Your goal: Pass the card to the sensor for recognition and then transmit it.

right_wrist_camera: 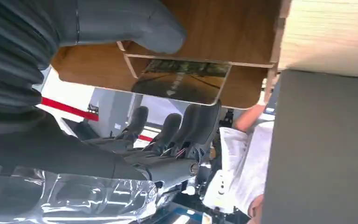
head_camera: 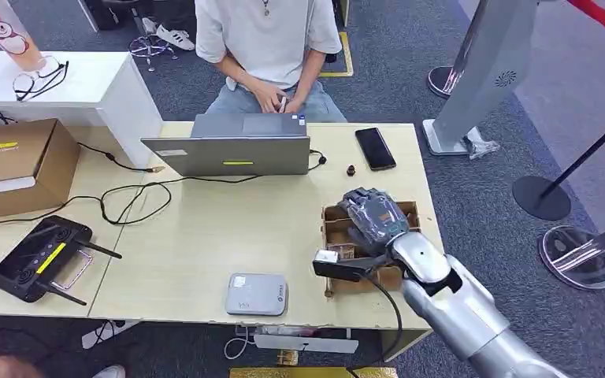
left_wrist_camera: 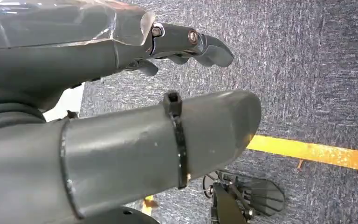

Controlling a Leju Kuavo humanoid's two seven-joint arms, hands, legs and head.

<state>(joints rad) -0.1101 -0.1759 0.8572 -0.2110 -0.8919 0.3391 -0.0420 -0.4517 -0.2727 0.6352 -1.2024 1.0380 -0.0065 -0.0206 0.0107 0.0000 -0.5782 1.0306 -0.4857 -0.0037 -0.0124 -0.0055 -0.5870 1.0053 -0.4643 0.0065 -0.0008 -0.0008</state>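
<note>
My right hand [head_camera: 374,216] reaches into a small wooden card box [head_camera: 332,214] at the right end of the table. In the right wrist view a picture card [right_wrist_camera: 182,81] stands in a slot of the box [right_wrist_camera: 214,28]. The thumb [right_wrist_camera: 135,28] lies on one side of the card and the dark fingers [right_wrist_camera: 191,126] on the other, with a gap between them. I cannot tell whether the fingers touch the card's edge. The grey square sensor [head_camera: 257,294] lies near the table's front edge, left of the box. My left hand [left_wrist_camera: 121,116] hangs over the carpet, holding nothing.
A person [head_camera: 268,47] sits behind an open laptop [head_camera: 228,150] at the far side. A black phone [head_camera: 375,148] lies behind the card box. A black controller [head_camera: 43,258], cables and a cardboard box [head_camera: 16,165] take up the left part of the table.
</note>
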